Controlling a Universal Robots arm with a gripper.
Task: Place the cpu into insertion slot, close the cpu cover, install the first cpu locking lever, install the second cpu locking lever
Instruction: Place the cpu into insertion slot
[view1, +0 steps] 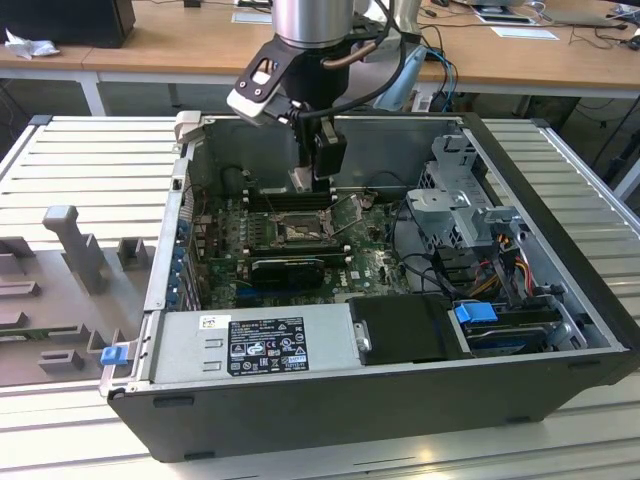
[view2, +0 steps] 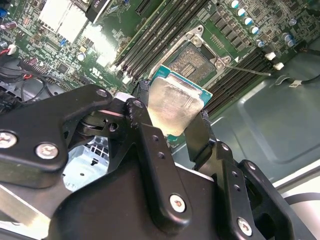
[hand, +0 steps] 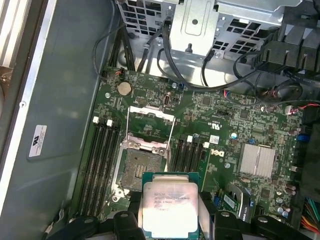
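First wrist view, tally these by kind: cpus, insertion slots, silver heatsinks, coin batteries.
cpu: 1
insertion slot: 1
silver heatsink: 1
coin battery: 1
Total: 4

Single arm (view1: 310, 20) reaching straight down, wrist upright, gripper (view1: 312, 175) pointing downward, black fingers (view2: 150, 135) clamped on the cpu (view2: 172, 107) (one finger per side)
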